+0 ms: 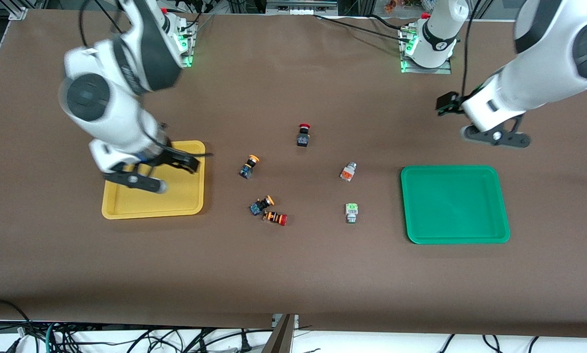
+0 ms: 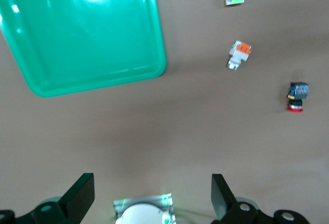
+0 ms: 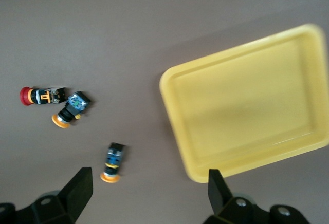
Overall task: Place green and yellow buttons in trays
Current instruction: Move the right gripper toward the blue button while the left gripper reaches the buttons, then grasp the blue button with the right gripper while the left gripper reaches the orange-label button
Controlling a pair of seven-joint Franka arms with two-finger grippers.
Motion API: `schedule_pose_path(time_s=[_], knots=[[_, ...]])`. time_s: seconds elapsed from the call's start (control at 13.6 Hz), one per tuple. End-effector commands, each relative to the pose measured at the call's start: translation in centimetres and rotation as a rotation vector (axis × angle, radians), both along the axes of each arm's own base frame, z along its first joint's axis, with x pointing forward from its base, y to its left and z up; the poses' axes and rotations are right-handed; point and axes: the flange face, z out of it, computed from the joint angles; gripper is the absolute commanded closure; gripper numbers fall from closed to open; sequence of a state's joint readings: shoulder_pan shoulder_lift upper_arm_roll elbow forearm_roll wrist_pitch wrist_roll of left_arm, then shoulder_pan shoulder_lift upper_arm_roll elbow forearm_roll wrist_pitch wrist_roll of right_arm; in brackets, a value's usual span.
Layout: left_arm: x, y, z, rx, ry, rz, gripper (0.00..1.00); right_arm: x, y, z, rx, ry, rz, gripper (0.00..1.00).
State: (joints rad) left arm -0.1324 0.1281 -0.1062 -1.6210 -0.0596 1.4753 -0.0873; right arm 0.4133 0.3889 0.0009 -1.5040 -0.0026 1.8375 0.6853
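Right tool (image 1: 176, 164) open over yellow tray (image 1: 190, 208), left tool (image 2: 153, 196) open, moving

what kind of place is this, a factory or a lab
Most likely a robotics lab bench, not a factory line. Two arms are bolted to a brown-covered table, loose cables hang along its edge nearest the front camera, and the only work laid out is a yellow tray, a green tray and a few small buttons.

The right end effector (image 1: 176, 164) hides part of the yellow tray (image 1: 190, 206).
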Motion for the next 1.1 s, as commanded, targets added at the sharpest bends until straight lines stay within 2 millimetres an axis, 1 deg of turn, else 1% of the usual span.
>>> schedule_pose_path(time_s=[0.0, 0.22, 0.29, 0.44, 0.51, 0.59, 0.66, 0.73, 0.88, 1.03], knots=[[2.7, -0.6, -4.8, -0.030, -0.004, 0.016, 0.00, 0.1, 3.7, -3.0, -0.003, -0.017, -0.081, 0.01], [4.1, -3.5, -9.8, -0.054, -0.036, 0.009, 0.00, -0.8, 8.0, -7.4, -0.007, -0.022, -0.149, 0.01], [4.3, -4.8, -12.0, -0.064, -0.047, -0.002, 0.00, -1.5, 9.3, -9.1, -0.019, -0.010, -0.161, 0.01], [4.6, -6.5, -15.7, -0.088, -0.094, -0.005, 0.00, -2.1, 10.5, -11.5, -0.039, 0.005, -0.204, 0.01], [4.4, -7.6, -17.3, -0.094, -0.107, 0.010, 0.00, -2.2, 10.5, -12.5, -0.039, 0.004, -0.214, 0.01], [3.7, -9.1, -19.0, -0.091, -0.103, 0.026, 0.00, -2.5, 10.2, -13.9, -0.034, -0.002, -0.220, 0.01], [2.8, -11.4, -20.9, -0.082, -0.115, 0.028, 0.00, -3.0, 10.0, -15.3, -0.021, -0.013, -0.225, 0.01], [2.0, -12.9, -22.8, -0.083, -0.136, 0.038, 0.00, -3.4, 9.8, -16.4, -0.012, -0.025, -0.237, 0.01], [1.6, -13.4, -25.9, -0.090, -0.160, 0.045, 0.00, -4.1, 9.4, -18.1, -0.004, -0.037, -0.265, 0.01], [1.2, -14.2, -28.4, -0.105, -0.188, 0.042, 0.00, -5.0, 8.8, -19.4, 0.010, -0.049, -0.276, 0.01]])
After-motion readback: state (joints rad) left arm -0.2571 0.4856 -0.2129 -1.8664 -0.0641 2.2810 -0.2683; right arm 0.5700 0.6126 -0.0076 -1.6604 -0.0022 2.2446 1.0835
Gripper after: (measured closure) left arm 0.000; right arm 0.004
